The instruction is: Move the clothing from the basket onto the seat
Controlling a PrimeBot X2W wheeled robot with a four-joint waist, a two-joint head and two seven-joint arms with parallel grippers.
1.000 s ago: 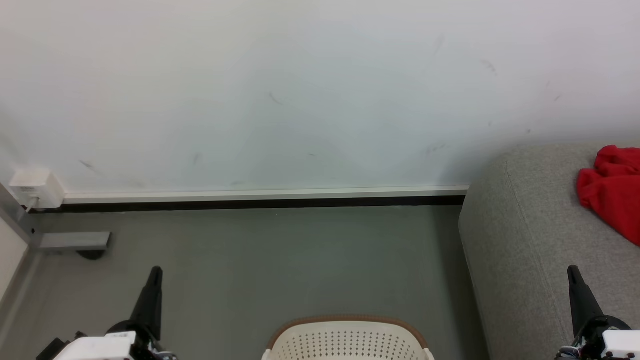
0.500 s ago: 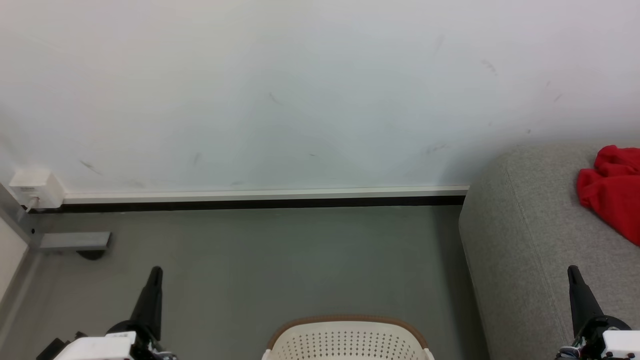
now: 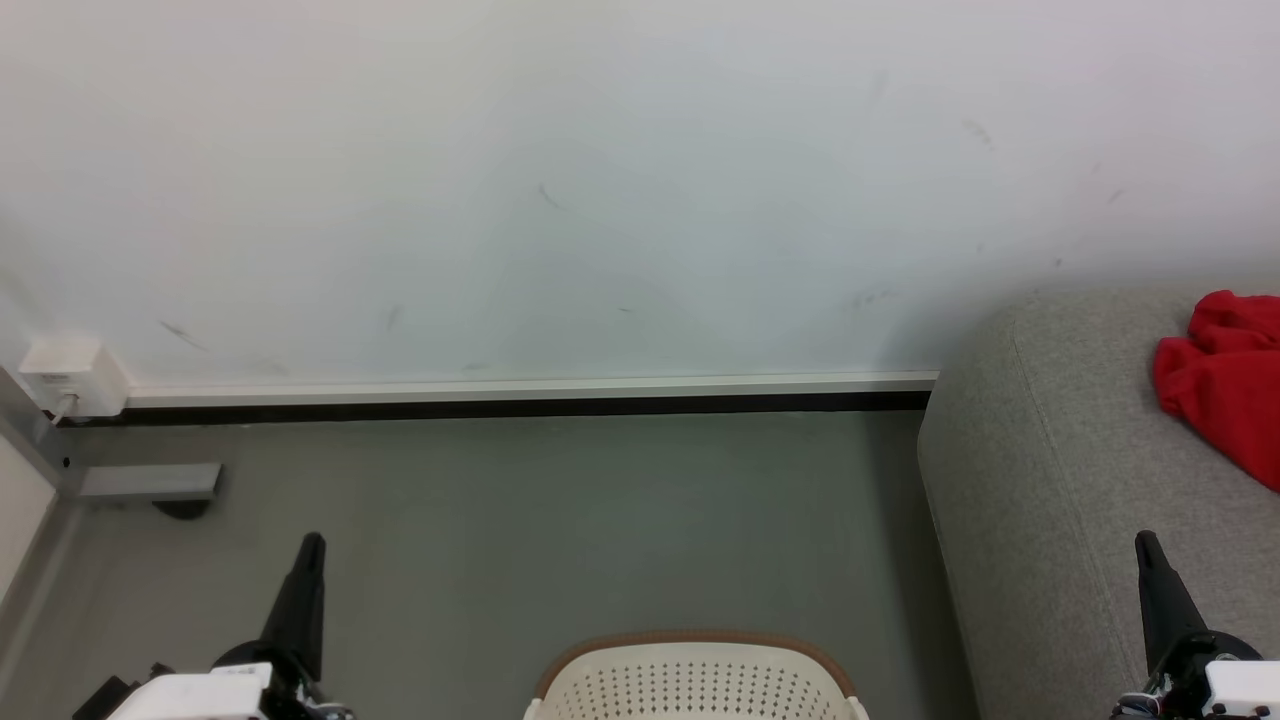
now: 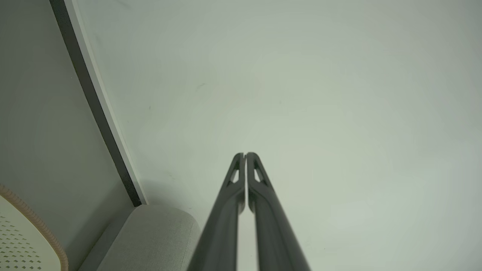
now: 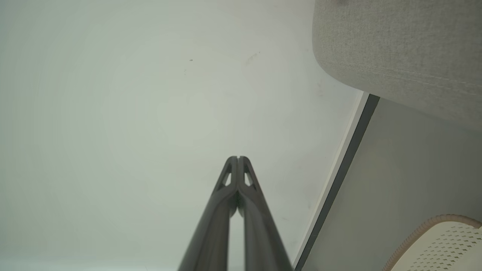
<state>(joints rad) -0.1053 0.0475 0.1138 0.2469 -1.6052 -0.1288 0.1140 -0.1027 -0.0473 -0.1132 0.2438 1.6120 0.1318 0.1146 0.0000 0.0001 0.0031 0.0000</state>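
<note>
Red clothing [image 3: 1225,390] crumpled on grey seat [image 3: 1050,480]; basket [image 3: 695,680] (cream, perforated) on floor nearby.

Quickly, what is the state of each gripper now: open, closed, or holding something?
Left gripper: closed, holding nothing.
Right gripper: closed, holding nothing.

Grey floor [image 3: 600,520] — basket [image 3: 695,680], sofa [image 3: 1050,480] on it; red clothing [image 3: 1225,390] on sofa.

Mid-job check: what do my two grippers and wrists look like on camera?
They match. The left gripper and right gripper each have two long, dark grey jaws that taper to slim tips, with a small elongated cut-out near each tip. In the head view, each joins a rounded black base beside a boxy white wrist casing. No markings are legible.
</note>
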